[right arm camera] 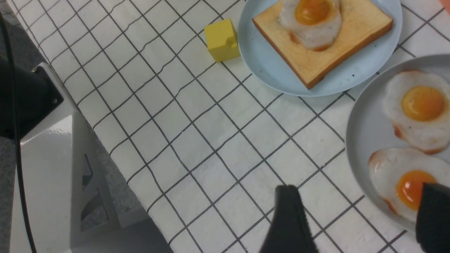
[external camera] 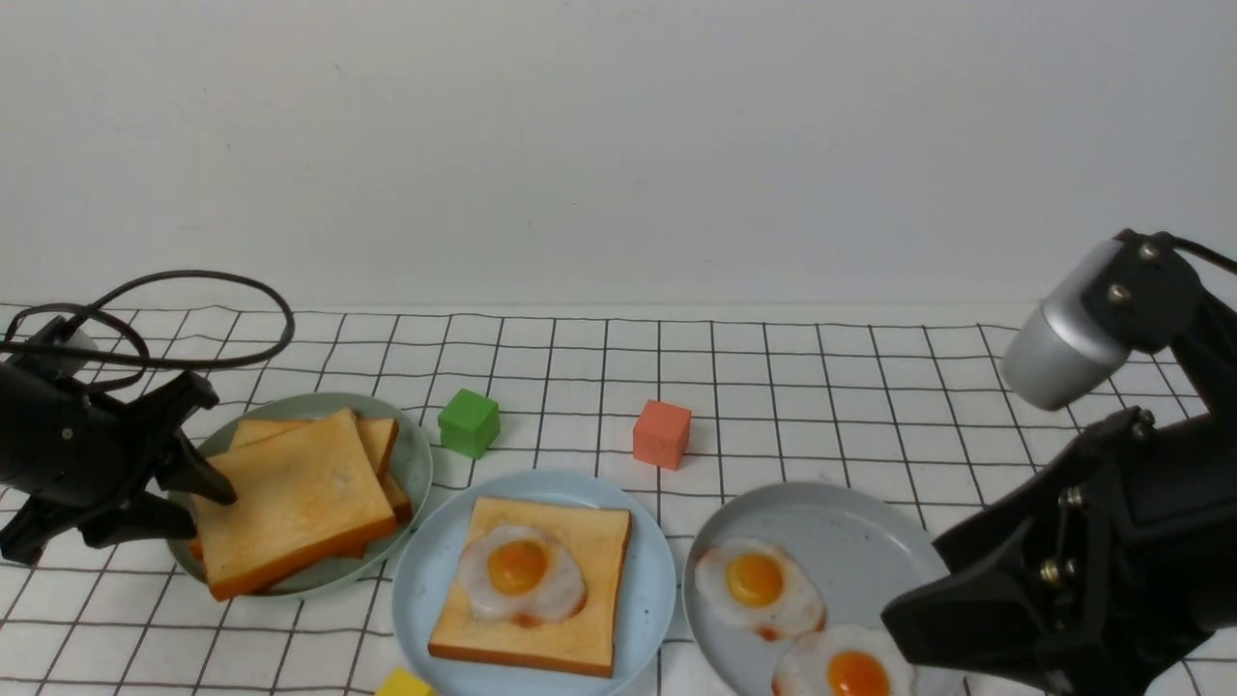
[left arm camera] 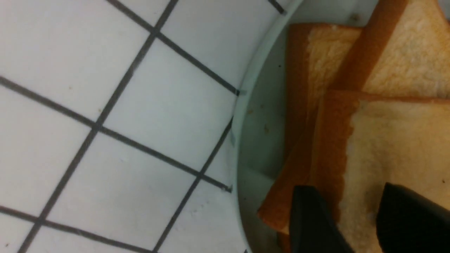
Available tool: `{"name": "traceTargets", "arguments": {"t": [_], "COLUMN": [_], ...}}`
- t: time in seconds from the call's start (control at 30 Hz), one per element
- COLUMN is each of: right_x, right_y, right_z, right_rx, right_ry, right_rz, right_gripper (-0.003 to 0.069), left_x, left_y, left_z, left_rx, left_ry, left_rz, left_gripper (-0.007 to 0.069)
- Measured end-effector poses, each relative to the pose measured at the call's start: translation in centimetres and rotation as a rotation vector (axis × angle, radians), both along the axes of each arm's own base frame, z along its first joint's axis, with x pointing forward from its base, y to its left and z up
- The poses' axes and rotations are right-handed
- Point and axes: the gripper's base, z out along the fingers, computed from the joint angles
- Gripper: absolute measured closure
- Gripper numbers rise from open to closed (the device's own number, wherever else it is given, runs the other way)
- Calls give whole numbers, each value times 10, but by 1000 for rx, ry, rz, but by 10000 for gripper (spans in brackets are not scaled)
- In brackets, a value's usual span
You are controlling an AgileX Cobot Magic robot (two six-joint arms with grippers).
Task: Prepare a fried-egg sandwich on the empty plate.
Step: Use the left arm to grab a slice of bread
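The left fingers [left arm camera: 313, 221] straddle the crust edge of the topmost golden-brown square toast slice [external camera: 290, 503] on the pale green round plate [external camera: 414, 462], one finger over its upper face and one at its outer side. Whether they are clenched on it or only set around it cannot be told. The right fingers [right arm camera: 290, 218] are released and spread wide with nothing between them, one showing against the cloth and the other against the grey speckled round plate [external camera: 870, 532], which carries two flat white toy eggs with orange yolks [external camera: 759, 585]. Between the two pairs of fingers sits the light blue round plate [external camera: 417, 590] with the sandwich so far: one square toast slice with darker crust [external camera: 570, 633] and a white toy egg with an orange yolk [external camera: 520, 572] lying uncovered on it. The left wrist and front views show the layered crusts of at least two more slices under the top one. Only the right wrist view shows the yellow cube [right arm camera: 222, 39] whole, just beside the blue plate; the front view cuts it off at the frame's bottom edge. The green cube on the white, black-gridded cloth surface [external camera: 773, 377] appears in the front view alone; a corner of the salmon-red cube also shows in the right wrist view. One right finger hides part of the nearer egg's yolk.
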Motion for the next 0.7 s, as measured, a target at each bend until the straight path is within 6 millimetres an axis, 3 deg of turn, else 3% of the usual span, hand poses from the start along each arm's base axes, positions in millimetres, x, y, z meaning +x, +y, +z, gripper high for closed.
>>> {"name": "traceTargets", "arguments": {"t": [0.33, 0.53, 0.7], "right_x": [0, -2, -7], "right_y": [0, -1, -3], "right_z": [0, 1, 5], "right_rx": [0, 1, 3], "right_ry": [1, -2, -20], "right_rz": [1, 3, 8], "right_gripper": [179, 179, 179], "left_x": [0, -1, -8], "left_y": [0, -1, -5], "left_z": [-1, 1, 32], "left_rx": [26, 28, 61], "left_ry": [-12, -19, -111], "left_rz": [-53, -76, -127], "left_gripper": [600, 613, 613]}}
